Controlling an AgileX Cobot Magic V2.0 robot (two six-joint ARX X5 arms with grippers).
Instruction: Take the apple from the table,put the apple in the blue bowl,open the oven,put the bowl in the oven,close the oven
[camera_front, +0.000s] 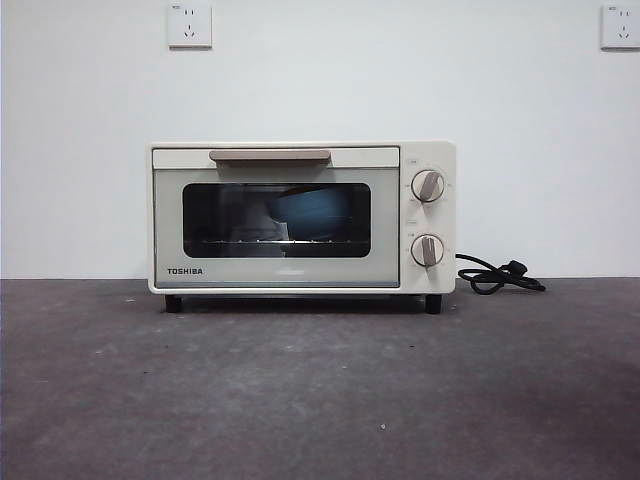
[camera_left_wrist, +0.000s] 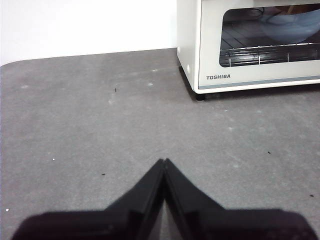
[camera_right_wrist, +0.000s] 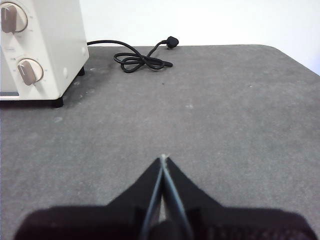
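The cream-white TOSHIBA oven (camera_front: 300, 218) stands at the back of the dark grey table (camera_front: 320, 390) with its door shut and its beige handle (camera_front: 270, 156) up. Through the dark glass the blue bowl (camera_front: 315, 213) shows on the rack inside; it also shows in the left wrist view (camera_left_wrist: 287, 25). The apple is not visible, possibly hidden inside the bowl. My left gripper (camera_left_wrist: 164, 162) is shut and empty, low over the table in front of the oven's left corner (camera_left_wrist: 200, 45). My right gripper (camera_right_wrist: 163, 158) is shut and empty, to the right of the oven (camera_right_wrist: 45, 45).
A black power cord (camera_front: 495, 275) lies coiled on the table right of the oven, also in the right wrist view (camera_right_wrist: 142, 57). Two knobs (camera_front: 428, 186) sit on the oven's right panel. A white wall with two sockets (camera_front: 190, 25) stands behind.
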